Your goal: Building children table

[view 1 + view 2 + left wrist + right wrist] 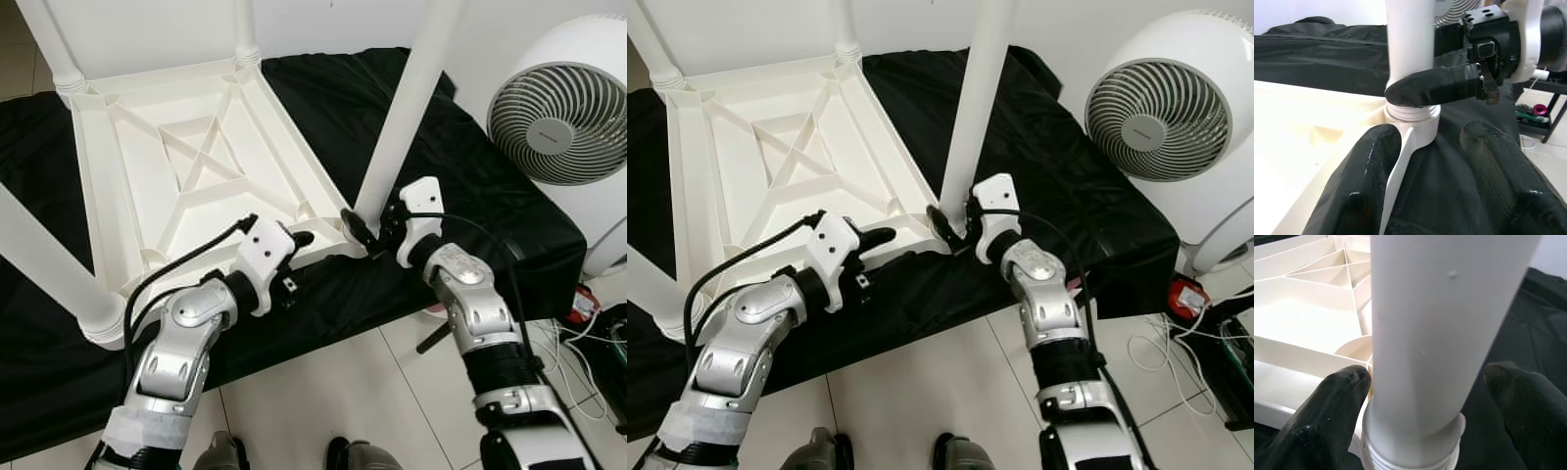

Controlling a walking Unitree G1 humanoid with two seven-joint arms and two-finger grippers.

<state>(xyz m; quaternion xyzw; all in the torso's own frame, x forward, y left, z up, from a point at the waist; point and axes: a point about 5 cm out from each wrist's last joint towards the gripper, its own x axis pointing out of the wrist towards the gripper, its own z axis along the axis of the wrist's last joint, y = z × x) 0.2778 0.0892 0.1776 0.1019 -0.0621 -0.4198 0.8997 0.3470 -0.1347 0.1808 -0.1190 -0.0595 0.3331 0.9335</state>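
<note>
A white plastic children's table lies upside down on a black cloth, its legs pointing up. My right gripper is at the near right corner, open around the base of the table leg just above its threaded collar. In the right wrist view the leg stands between the two black fingers. My left gripper is open at the table's front rim, close to that same corner. In the left wrist view its fingers straddle the thin white rim.
The black cloth covers a low platform. A big white fan stands at the right, with cables and small items on the tiled floor below it. Three other legs rise at the left front and at the back.
</note>
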